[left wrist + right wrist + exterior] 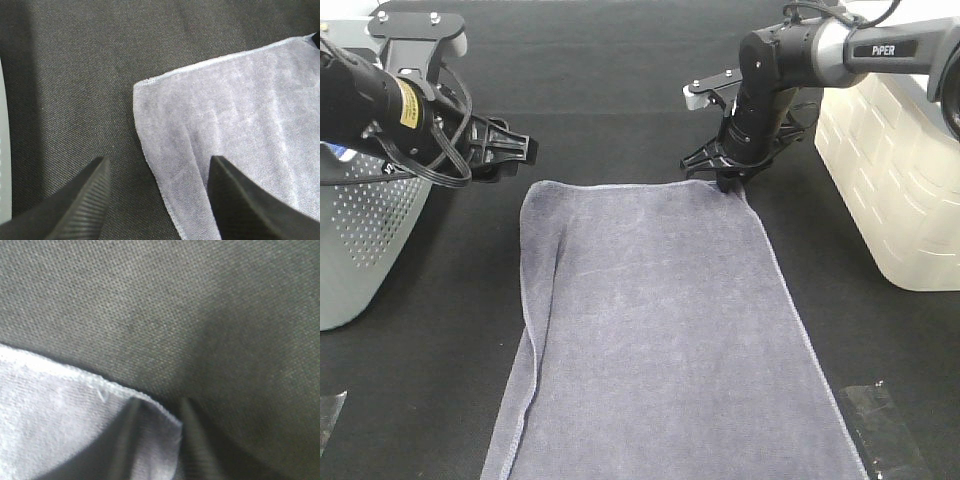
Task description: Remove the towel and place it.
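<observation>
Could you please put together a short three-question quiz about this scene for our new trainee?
1. True or false: the left gripper is gripping the towel.
2. In the high view, which towel corner lies between the fingers of the right gripper? A far right; B far left; C near right.
3. What stands at the high view's left edge?
Key: 1 false, its jaws stand open; 2 A; 3 a perforated grey basket.

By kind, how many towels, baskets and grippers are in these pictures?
Towel: 1, the towel
Baskets: 2, the grey basket and the white basket
Grippers: 2, the left gripper and the right gripper
Total: 5
</observation>
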Action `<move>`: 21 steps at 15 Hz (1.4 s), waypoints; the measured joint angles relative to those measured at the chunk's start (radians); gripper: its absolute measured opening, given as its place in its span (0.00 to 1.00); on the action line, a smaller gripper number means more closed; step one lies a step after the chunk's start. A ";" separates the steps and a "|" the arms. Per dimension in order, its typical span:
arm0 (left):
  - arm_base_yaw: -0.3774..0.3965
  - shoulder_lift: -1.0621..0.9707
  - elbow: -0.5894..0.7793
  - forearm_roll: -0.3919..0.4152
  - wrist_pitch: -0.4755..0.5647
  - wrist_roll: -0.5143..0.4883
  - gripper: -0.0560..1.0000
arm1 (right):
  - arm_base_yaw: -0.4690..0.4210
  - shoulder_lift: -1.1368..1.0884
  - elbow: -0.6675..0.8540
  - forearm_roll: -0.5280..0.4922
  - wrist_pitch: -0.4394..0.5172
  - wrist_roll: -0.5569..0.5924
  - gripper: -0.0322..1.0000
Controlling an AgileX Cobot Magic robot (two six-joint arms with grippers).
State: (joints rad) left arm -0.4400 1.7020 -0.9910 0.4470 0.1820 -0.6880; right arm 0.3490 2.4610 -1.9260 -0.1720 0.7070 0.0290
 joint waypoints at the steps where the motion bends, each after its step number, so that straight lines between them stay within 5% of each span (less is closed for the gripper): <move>1: 0.000 0.000 0.000 0.000 0.000 0.000 0.58 | 0.000 0.001 0.000 -0.004 -0.005 0.000 0.19; 3: 0.000 0.000 0.000 0.000 0.000 0.000 0.58 | 0.000 0.004 -0.001 -0.015 -0.008 0.000 0.03; 10: 0.000 0.003 0.000 0.000 -0.007 0.000 0.58 | 0.000 -0.011 -0.019 -0.126 0.057 0.022 0.03; 15: 0.000 0.091 -0.003 -0.004 -0.136 0.000 0.61 | -0.001 -0.047 -0.052 -0.233 0.154 0.075 0.03; 21: 0.000 0.238 -0.179 -0.061 -0.108 0.000 0.62 | -0.001 -0.047 -0.053 -0.262 0.246 0.079 0.03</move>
State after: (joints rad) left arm -0.4400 1.9400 -1.1700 0.3860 0.0740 -0.6880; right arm 0.3480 2.4140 -1.9790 -0.4340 0.9530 0.1080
